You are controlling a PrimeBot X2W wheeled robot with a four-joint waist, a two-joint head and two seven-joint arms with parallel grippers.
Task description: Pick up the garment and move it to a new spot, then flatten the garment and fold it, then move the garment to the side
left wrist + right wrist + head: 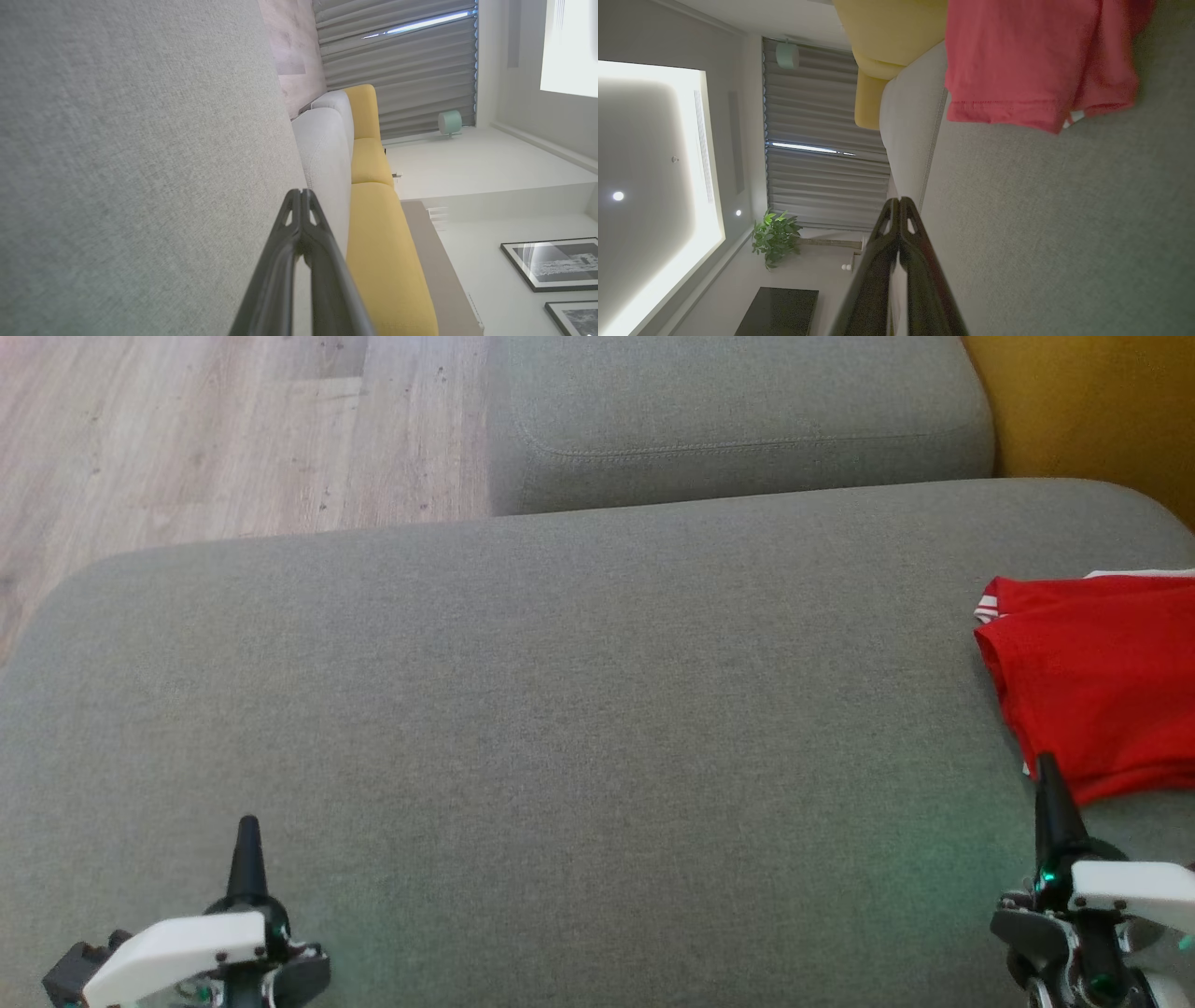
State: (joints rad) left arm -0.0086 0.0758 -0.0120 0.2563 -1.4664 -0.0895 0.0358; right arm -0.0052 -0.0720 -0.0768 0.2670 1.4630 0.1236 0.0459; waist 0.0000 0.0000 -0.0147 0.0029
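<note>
Grey woven cloth covers the broad seat cushion (560,709) under both arms. Nearest me, the left gripper (247,845) sits low over the cushion's near edge, its two dark fingers pinched together to a point with nothing between them. The right gripper (1049,793) mirrors it on the other side, likewise closed tight and empty. From its wrist camera, a strip of bare cushion lies between its tip and the cloth ahead.

That cloth is the garment (1092,681), red with a bit of white striped trim. It lies at the right end of the cushion and runs partly out of the head view. It lies fairly flat and doubled over, with one layer's stitched hem showing straight above another.

To my eye this fits two stages equally. It could be a shirt lying there waiting to be carried to the open middle, or one already folded and set aside. I wouldn't call it either way.

What matters in both cases is the right arm. Its tip is close to that hem, so it should rise before it travels sideways. Thin jersey would likely catch on the rough weave and bunch up.

Further off is a second grey cushion (738,420), with pale wood floor (187,429) to its left and yellow upholstery (1092,401) to its right.
</note>
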